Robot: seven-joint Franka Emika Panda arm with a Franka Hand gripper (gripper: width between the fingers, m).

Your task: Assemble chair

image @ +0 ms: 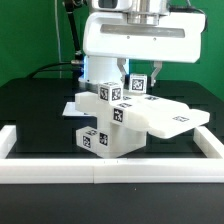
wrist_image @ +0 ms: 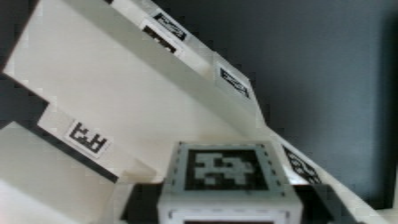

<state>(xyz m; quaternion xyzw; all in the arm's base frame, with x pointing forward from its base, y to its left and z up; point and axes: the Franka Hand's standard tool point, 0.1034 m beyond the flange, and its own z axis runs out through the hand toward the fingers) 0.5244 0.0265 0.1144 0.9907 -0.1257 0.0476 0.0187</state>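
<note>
My gripper (image: 134, 84) hangs over the middle of the table, shut on a small white cube (image: 137, 83) with a tag on its face. In the wrist view the cube (wrist_image: 226, 168) sits between the two dark fingers (wrist_image: 153, 195), which press its sides. Directly below stands a cluster of chair parts: a tagged block (image: 103, 140) at the front, a tagged piece (image: 108, 95) on top, and a flat slab (image: 170, 118) reaching toward the exterior view's right. Beyond the cube, the wrist view shows long white tagged panels (wrist_image: 151, 80) slanting across.
White border rails run along the front (image: 100, 172), the exterior view's left (image: 12, 135) and right (image: 214, 138) of the black table. The arm's big white body (image: 135, 40) hangs above the parts.
</note>
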